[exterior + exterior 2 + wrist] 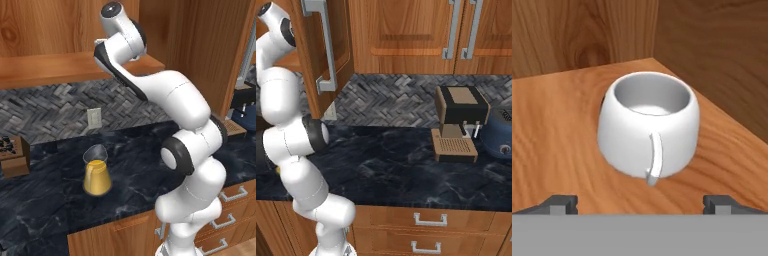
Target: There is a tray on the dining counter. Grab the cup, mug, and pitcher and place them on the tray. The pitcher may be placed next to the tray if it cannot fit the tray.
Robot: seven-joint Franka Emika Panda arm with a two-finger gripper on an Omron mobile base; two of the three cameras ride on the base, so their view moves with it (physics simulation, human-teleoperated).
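Observation:
The white mug [648,125] stands upright on a wooden cabinet shelf [552,140], its handle turned toward the hand camera. My gripper [641,204] is open, close in front of the mug, one fingertip [562,204] to each side and lower than its base; nothing is held. The clear pitcher [96,172] with yellow-orange liquid stands on the black wall counter [50,200], below and to the left of my raised arm. The cup, the tray and the dining counter are out of view.
The shelf's side wall [722,60] rises just right of the mug and its back wall [577,30] behind it. An open cabinet door [321,50] hangs beside my arm. A coffee machine [458,122] and a blue appliance [501,135] stand on the counter's right.

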